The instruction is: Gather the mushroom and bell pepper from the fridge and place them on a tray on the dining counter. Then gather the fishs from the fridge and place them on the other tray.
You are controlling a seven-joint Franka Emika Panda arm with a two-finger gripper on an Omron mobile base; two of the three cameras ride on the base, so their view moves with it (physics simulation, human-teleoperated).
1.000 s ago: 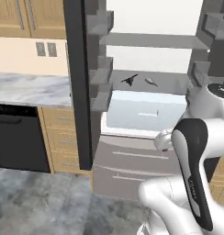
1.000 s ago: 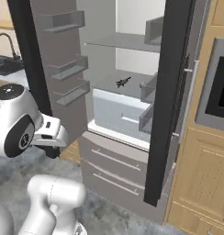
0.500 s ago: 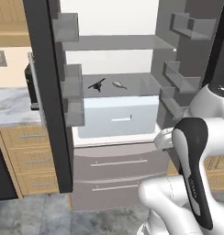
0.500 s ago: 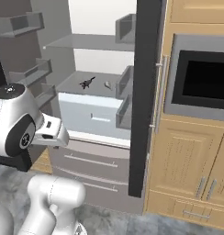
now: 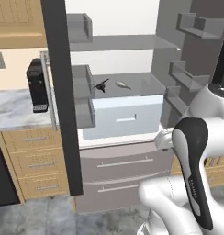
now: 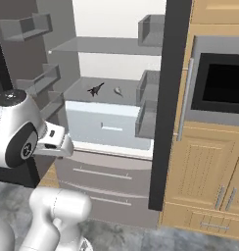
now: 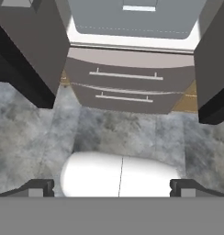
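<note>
The fridge (image 5: 132,46) stands with both doors swung wide. On its middle shelf lie two fishs side by side: a dark one (image 5: 102,85) (image 6: 95,89) on the left and a slim silvery one (image 5: 123,84) (image 6: 118,90) to its right. My gripper (image 7: 112,189) is open, holds nothing and points down at the floor in front of the fridge's lower drawers (image 7: 125,85), well below and short of the shelf. The mushroom, bell pepper, trays and dining counter are out of view.
The open left door (image 5: 58,92) and right door (image 6: 168,98) flank the approach. A pale drawer (image 5: 125,117) juts out under the fish shelf. A black coffee machine (image 5: 36,89) sits on the marbled counter at left. A wall oven (image 6: 222,81) and wooden cabinets stand at right.
The base has moved, so the whole scene has shifted and the fridge interior now sits centred and closer. The two fish lie where they were. My gripper stays open.
</note>
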